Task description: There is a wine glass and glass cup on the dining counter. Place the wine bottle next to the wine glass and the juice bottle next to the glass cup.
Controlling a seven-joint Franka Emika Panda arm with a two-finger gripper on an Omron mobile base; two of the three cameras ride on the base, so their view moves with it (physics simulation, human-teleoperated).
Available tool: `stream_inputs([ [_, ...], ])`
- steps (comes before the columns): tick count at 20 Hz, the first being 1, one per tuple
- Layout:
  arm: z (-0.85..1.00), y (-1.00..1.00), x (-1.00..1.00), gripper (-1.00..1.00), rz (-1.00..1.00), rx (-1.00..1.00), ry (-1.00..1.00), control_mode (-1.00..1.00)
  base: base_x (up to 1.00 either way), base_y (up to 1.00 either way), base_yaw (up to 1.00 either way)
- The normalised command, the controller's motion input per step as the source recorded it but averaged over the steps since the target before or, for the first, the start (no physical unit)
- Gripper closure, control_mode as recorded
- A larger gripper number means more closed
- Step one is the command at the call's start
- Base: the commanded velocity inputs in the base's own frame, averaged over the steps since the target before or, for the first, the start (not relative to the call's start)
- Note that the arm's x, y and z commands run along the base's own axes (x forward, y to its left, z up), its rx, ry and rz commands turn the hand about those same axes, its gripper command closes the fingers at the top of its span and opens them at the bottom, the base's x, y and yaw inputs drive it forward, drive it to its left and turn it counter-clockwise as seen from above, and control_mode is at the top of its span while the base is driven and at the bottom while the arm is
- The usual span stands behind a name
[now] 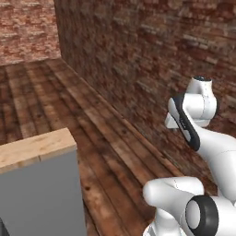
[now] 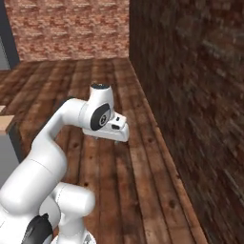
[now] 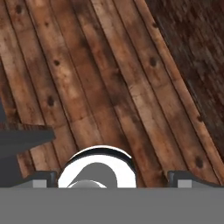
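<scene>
- The brick wall (image 1: 152, 50) runs along the robot's right, from about 12 o'clock back to 3 o'clock in the left base view, and the plank floor (image 1: 69, 106) stretches ahead of it.
- A light-wood slab on a grey panel (image 1: 37, 147) sits at about 8 o'clock in the left base view. It reads as a corner of the dining counter, though too little of it shows to be certain; its long axis seems to run off to the left, out of frame.
- The arm (image 2: 62, 124) is folded up over the base, its hand held level above bare floor, well apart from that wooden corner.
- The gripper (image 3: 112, 178) has its jaws spread wide and holds nothing; in the hand view its fingertips (image 3: 41, 179) stand far apart with planks and a white round part of the robot itself between them.
- No bottle or glass can be made out, so where the wine bottle and the juice bottle stand cannot be told from here.
- Judgement: the relation that matters is that the counter lies to the left, around 8 to 9 o'clock, while the claw faces down at the floor. The base probably has to turn or drive left before any reach makes sense.
</scene>
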Motion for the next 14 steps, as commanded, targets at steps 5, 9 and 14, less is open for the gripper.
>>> stream_inputs([
  [5, 0.00, 0.00, 0.00, -1.00, 0.00, 0.00, 0.00, 1.00, 0.83, 0.00, 0.35],
  [9, 0.00, 0.00, 0.00, -1.00, 0.00, 0.00, 0.00, 1.00, 0.83, 0.00, 0.34],
  [14, 0.00, 0.00, 0.00, -1.00, 0.00, 0.00, 0.00, 1.00, 0.81, 0.00, 0.34],
])
